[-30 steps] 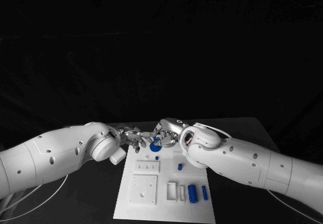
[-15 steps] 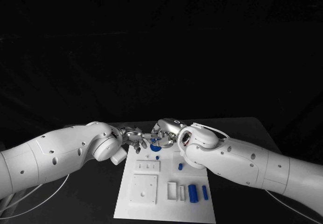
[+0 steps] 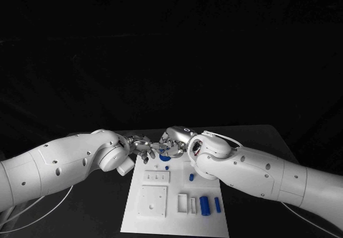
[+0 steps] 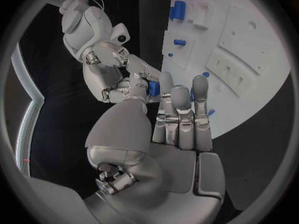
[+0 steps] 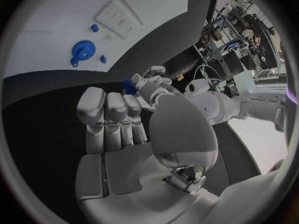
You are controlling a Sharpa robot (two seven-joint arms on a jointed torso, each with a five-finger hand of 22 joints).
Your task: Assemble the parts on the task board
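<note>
A small blue part (image 4: 153,88) sits pinched between both hands' fingers (image 4: 167,87).

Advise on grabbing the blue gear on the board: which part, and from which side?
Probably the toothed rim of the blue gear, pinched from straight above. It lies flat on the task board, so only the rim offers opposing faces. The hands meet close above it, so they would need to move clear first.
</note>
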